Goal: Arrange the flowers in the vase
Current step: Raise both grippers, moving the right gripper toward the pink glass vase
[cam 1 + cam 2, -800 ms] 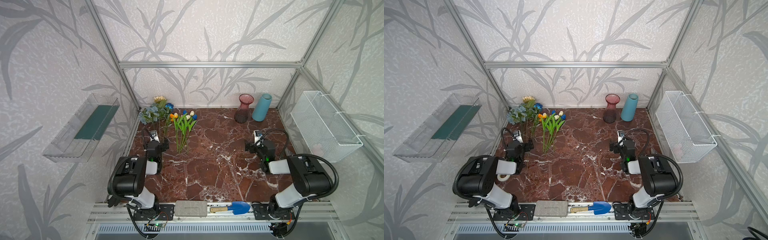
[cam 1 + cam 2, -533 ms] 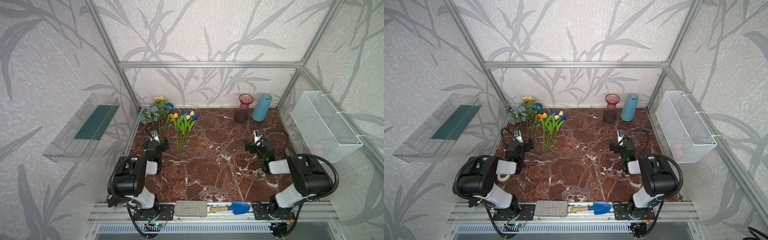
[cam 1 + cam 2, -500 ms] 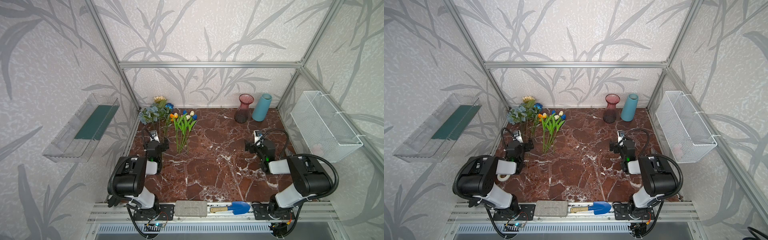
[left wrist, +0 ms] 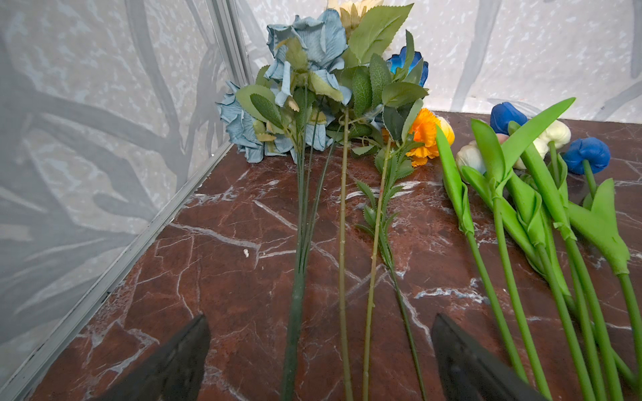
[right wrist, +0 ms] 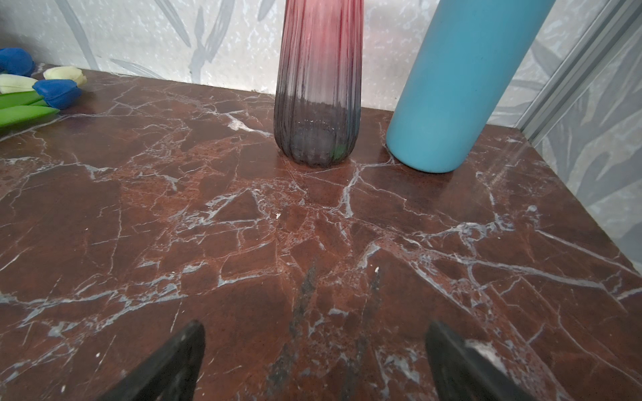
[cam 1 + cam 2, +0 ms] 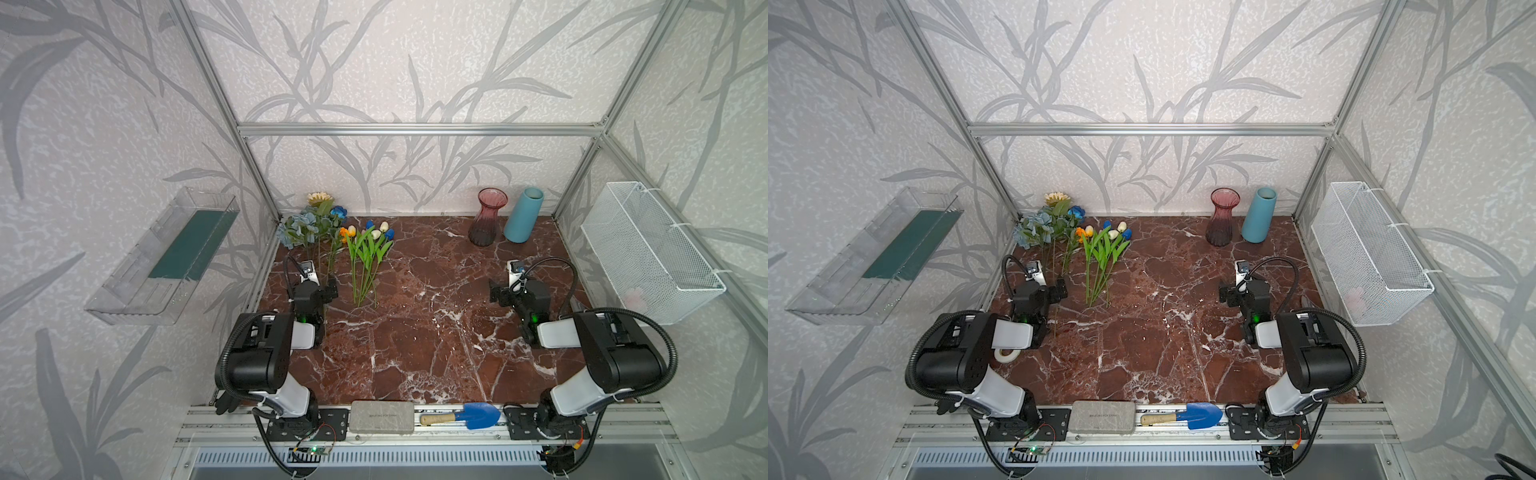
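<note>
In the right wrist view the pink vase (image 5: 318,86) and the blue vase (image 5: 462,86) are cut off at the picture's edge — neither mouth shows. In the left wrist view the rose stems (image 4: 296,295) run out of frame, and the daisy (image 4: 349,15) sits mostly behind a leaf (image 4: 377,31). In a top view, a pale thing (image 6: 633,294) in the wire basket (image 6: 648,245) — too faint to name.
</note>
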Controlling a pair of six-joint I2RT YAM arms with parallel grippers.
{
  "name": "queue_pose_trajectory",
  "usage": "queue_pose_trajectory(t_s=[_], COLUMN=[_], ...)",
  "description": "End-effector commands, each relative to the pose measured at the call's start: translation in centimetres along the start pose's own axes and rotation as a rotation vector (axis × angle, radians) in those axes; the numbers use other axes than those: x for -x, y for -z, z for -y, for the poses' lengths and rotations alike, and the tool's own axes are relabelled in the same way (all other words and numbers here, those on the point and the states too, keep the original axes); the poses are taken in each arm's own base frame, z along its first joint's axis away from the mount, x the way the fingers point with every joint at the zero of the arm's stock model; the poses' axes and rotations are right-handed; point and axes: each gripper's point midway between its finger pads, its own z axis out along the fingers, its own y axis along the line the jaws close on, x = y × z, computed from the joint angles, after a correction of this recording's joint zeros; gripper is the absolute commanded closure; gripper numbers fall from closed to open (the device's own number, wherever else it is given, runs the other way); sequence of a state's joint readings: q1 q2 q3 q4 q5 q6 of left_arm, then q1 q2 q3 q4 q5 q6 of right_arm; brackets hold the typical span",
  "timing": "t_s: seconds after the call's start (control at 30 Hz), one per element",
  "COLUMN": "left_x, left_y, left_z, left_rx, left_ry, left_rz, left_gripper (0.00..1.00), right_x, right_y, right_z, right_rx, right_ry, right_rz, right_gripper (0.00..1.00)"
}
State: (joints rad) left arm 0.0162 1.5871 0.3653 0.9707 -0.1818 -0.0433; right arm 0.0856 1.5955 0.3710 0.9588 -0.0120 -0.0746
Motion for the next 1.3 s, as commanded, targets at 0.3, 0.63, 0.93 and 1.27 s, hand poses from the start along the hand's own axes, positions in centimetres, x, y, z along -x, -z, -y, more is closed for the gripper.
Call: queue_pose_trajectory(t_s=[0.3, 0.63, 0.93, 1.27], left_x=[7.6, 17.4, 16.5, 13.8], left_y=[6.1, 5.2, 4.5, 5.1], left_z=[3.7, 18.5, 21.9, 21.8], left_rx=[0.015, -0.544, -0.642, -0.657], left_ry=[-0.164, -0.074, -0.05, -0.034], left_rz=[0.188, 0.206, 0.208, 0.179], left_gripper=[0.01, 0.01, 0.01, 0.01], right_x=[7.7, 15.7, 16.2, 18.4], right_y=[5.8, -2.7, -12.0, -17.2], right_z=[1.5, -1.3, -1.1, -0.4], right_rx=[-0.129, 0.058, 0.056, 0.009], right_ry=[-0.047, -0.086, -0.009, -0.015], right_rz=[0.193, 0.24, 0.218, 0.278], right_gripper=[0.02, 0.0, 0.01, 0.01])
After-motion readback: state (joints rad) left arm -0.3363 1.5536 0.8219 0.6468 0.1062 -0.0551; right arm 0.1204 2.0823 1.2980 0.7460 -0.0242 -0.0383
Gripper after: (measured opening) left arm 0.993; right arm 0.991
